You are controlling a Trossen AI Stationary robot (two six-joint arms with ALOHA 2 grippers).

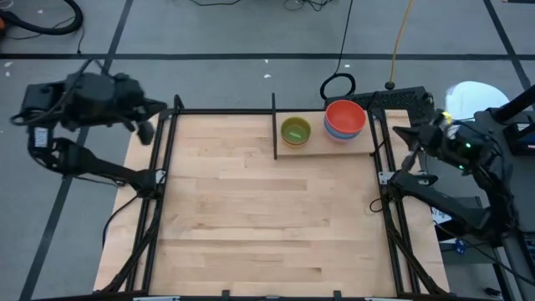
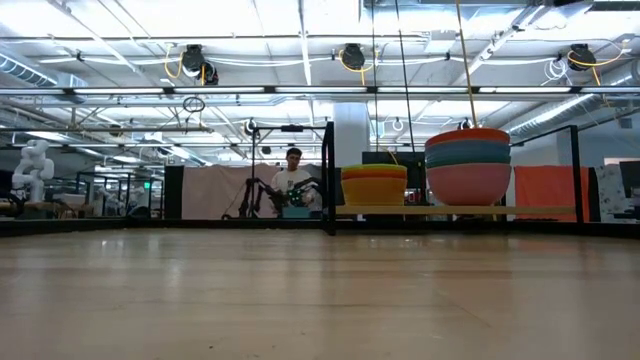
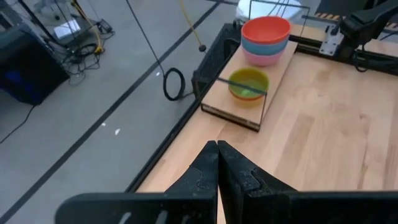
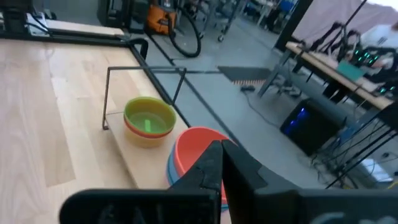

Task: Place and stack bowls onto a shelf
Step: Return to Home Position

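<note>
The shelf [image 1: 314,149], a small pale board with black bars, sits at the table's far edge. On it stand two stacks of nested bowls. The small stack [image 1: 295,130] has a green bowl on top, over yellow and orange [image 2: 374,186]. The large stack [image 1: 344,119] has a red bowl on top, then blue and pink [image 2: 468,166]. My left gripper [image 3: 217,149] is shut and hangs off the table's far left corner [image 1: 147,130]. My right gripper [image 4: 222,149] is shut and hovers by the table's right edge [image 1: 411,139], near the large stack.
Black rails run along the table's left [image 1: 163,180] and right [image 1: 386,180] edges. An upright black bar [image 1: 274,125] stands at the shelf's left end. The pale tabletop [image 1: 267,217] spreads toward the near edge. A person [image 2: 293,180] shows far behind the table.
</note>
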